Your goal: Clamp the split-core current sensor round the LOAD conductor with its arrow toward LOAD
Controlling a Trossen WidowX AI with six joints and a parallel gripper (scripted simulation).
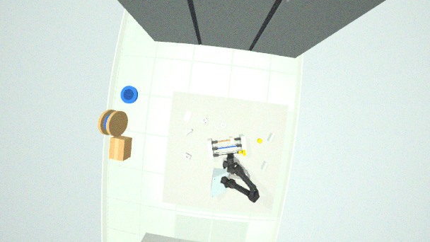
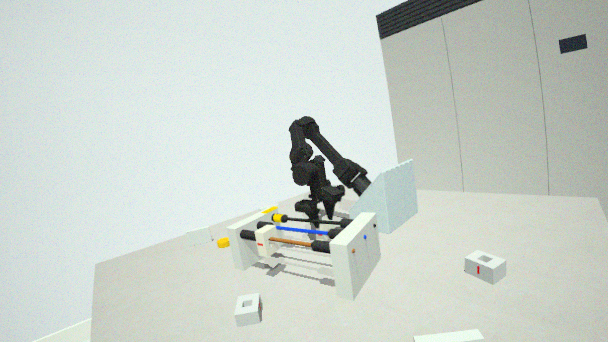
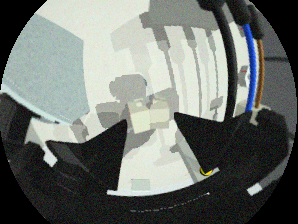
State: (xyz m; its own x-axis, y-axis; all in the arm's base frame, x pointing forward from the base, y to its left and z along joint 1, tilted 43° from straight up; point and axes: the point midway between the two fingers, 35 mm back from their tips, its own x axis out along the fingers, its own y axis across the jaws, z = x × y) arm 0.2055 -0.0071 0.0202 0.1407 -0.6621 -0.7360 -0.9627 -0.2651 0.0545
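The pale cream open sensor point(image 3: 140, 121) stands on the table behind the rack, its two halves side by side. My gripper point(image 3: 150, 119) point(image 2: 322, 222) is open, pointing down, with its fingertips to either side of the sensor in the wrist view; contact cannot be told. The white rack point(image 2: 345, 267) point(image 1: 244, 142) holds three conductors. The black conductor point(image 2: 310, 221) point(image 3: 231, 70) is nearest the arm and has a yellow collar point(image 2: 279, 218) at one end. The blue conductor point(image 2: 302, 230) point(image 3: 251, 65) is in the middle. The LOAD lettering and the sensor's arrow are not readable.
A cream block point(image 2: 264, 242) sits round the brown conductor point(image 2: 290, 242). A pale blue wedge point(image 2: 397, 202) point(image 1: 217, 183) stands beside the arm. White windowed blocks point(image 2: 492, 274) point(image 2: 248, 317) and a yellow piece point(image 1: 259, 141) point(image 2: 223, 243) lie around the rack.
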